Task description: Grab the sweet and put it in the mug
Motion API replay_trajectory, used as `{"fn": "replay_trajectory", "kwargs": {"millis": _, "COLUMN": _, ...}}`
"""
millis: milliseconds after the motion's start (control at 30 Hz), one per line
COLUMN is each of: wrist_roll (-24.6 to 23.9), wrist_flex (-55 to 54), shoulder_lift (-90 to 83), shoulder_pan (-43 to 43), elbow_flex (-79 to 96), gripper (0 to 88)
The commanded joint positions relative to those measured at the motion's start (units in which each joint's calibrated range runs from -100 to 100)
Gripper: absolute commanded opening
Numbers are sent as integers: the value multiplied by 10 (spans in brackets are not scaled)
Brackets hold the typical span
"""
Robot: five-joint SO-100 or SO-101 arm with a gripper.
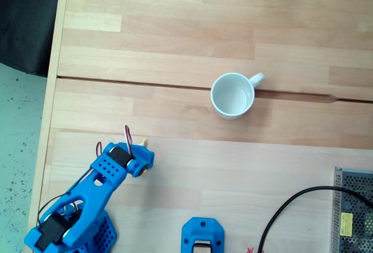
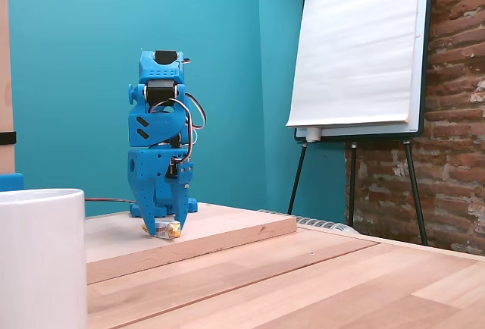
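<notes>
In a fixed view the mug (image 2: 38, 257) stands nearest, left. Farther back, the jaws (image 2: 163, 227) are clamped around the sweet (image 2: 170, 229) on the desk (image 2: 303, 283). It looks light, crinkly, slippery; best gripped mid-body.

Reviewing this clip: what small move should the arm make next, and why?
Probably lift the pincer straight up. In a fixed view its tips sit at the board with the sweet between them, apparently gripped, while the mug stands empty, well away across the table. The sweet must clear the surface before travelling.
</notes>
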Motion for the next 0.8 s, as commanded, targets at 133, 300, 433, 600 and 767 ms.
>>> {"fn": "replay_trajectory", "kwargs": {"millis": 133, "wrist_roll": -2, "wrist_flex": -4, "shoulder_lift": -5, "shoulder_pan": 2, "elbow_flex": -23, "gripper": 40}}
{"fn": "replay_trajectory", "kwargs": {"millis": 300, "wrist_roll": -4, "wrist_flex": -3, "shoulder_lift": -31, "shoulder_pan": 3, "elbow_flex": -29, "gripper": 38}}
{"fn": "replay_trajectory", "kwargs": {"millis": 433, "wrist_roll": -28, "wrist_flex": -2, "shoulder_lift": -96, "shoulder_pan": 3, "elbow_flex": -46, "gripper": 35}}
{"fn": "replay_trajectory", "kwargs": {"millis": 600, "wrist_roll": -97, "wrist_flex": -3, "shoulder_lift": -196, "shoulder_pan": -4, "elbow_flex": -53, "gripper": 35}}
{"fn": "replay_trajectory", "kwargs": {"millis": 767, "wrist_roll": -153, "wrist_flex": -3, "shoulder_lift": -253, "shoulder_pan": -5, "elbow_flex": -54, "gripper": 35}}
